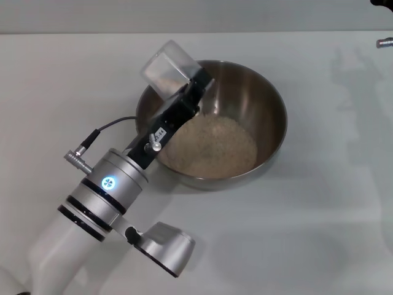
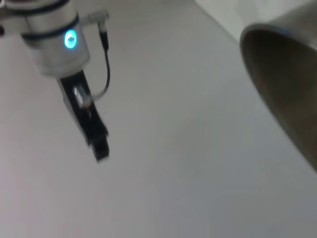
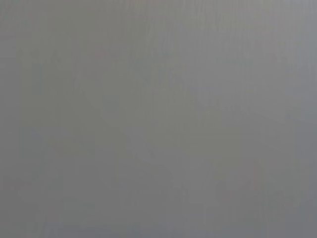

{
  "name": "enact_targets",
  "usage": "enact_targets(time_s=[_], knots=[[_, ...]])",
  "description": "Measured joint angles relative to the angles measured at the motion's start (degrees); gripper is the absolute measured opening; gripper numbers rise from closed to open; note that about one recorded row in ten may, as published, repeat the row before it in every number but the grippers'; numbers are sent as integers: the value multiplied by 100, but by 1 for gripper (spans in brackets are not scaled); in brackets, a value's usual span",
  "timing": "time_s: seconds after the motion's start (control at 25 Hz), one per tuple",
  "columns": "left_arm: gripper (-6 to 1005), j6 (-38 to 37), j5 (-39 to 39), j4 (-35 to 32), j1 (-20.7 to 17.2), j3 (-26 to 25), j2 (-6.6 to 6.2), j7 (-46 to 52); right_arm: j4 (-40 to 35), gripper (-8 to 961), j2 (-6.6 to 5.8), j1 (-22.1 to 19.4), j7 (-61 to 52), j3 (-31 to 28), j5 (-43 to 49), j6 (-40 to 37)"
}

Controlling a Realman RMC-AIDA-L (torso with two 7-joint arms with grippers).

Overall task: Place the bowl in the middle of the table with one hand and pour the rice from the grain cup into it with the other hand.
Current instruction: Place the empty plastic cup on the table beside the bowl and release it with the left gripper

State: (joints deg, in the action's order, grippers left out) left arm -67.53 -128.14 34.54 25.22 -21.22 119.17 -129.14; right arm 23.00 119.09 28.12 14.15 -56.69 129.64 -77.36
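Observation:
The steel bowl (image 1: 270, 104) stands on the white table (image 1: 319, 233) near the middle, with a heap of rice (image 1: 212, 147) inside. My left gripper (image 1: 190, 86) is shut on the clear grain cup (image 1: 167, 67) and holds it tipped over the bowl's far-left rim. The cup looks almost empty. In the left wrist view a ring-lit arm with a black gripper (image 2: 99, 148) hangs over the table beside the bowl's outer wall (image 2: 287, 89). It is my right arm.
A dark part (image 1: 382, 3) and a small silver piece (image 1: 385, 42) show at the head view's far right edge. My left arm's elbow (image 1: 163, 246) hangs over the table's near side. The right wrist view shows only plain grey surface.

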Motion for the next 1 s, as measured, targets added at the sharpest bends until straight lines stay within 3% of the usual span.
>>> enact_targets(time_s=[0.2, 0.4, 0.72, 1.0], knots=[[75, -2, 33, 43, -55, -92, 1, 250, -27, 372, 0, -1, 0, 6, 0, -4], [85, -95, 54, 145, -200, -387, 1, 1487, -37, 372, 0, 0, -37, 2, 0, -7], [101, -147, 197, 521, -645, -1041, 0, 5105, -41, 372, 0, 17, -52, 2, -1, -8], [114, 50, 1084, 281, -635, -1789, -36, 8438, -32, 375, 0, 17, -53, 7, -1, -8]])
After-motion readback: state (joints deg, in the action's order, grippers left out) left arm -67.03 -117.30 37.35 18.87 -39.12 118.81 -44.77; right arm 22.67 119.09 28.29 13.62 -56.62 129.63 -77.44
